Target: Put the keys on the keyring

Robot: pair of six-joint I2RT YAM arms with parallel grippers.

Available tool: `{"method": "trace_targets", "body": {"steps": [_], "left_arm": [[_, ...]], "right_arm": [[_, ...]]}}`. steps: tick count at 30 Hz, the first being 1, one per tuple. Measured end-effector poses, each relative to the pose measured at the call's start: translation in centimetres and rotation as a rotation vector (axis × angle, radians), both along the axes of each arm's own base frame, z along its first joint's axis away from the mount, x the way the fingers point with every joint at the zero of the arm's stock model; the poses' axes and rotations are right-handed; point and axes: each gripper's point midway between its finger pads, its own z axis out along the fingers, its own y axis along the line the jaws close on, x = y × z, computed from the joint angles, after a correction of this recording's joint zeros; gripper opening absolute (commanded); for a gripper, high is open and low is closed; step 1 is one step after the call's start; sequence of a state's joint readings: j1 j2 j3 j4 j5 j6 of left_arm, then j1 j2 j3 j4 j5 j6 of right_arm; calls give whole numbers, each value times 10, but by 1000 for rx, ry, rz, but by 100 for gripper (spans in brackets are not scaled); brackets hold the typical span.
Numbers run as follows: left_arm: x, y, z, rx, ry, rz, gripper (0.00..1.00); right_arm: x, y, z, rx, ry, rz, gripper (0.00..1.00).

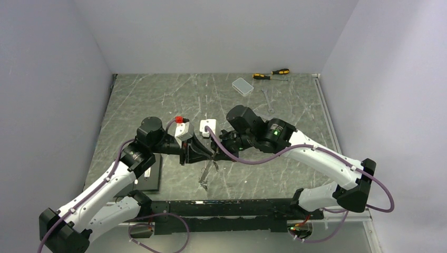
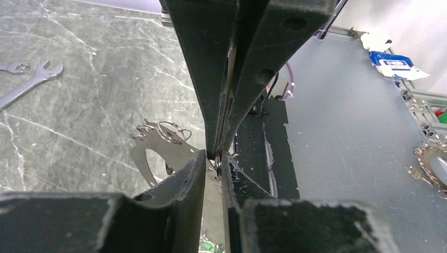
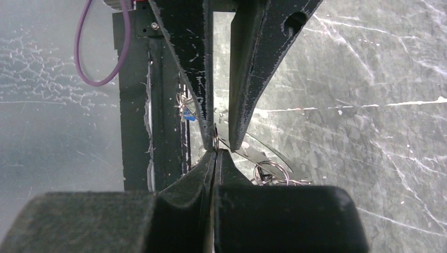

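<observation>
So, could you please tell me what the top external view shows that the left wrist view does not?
Only the top external view shows the two screwdrivers, the clear box and both arms whole. Only the left wrist view shows a blue-and-white packet and a toothed metal wheel on the grey surface beyond the table. Both show the left gripper and right gripper meeting tip to tip near the keys, plus a wrench on the table.
</observation>
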State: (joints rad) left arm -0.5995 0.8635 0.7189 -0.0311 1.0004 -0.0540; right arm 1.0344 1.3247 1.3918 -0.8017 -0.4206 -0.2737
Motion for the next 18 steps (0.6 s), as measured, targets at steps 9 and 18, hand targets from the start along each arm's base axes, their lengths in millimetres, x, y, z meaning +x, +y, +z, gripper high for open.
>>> {"method": "trace_targets", "body": {"steps": [9,18], "left_arm": [[1,-1,1,0,-8,0,17],[-2,1,3,0,-6,-9,0]], "right_arm": [[-2,0,5,16,-6,6,0],[0,0,7,29,-16,0,8]]}}
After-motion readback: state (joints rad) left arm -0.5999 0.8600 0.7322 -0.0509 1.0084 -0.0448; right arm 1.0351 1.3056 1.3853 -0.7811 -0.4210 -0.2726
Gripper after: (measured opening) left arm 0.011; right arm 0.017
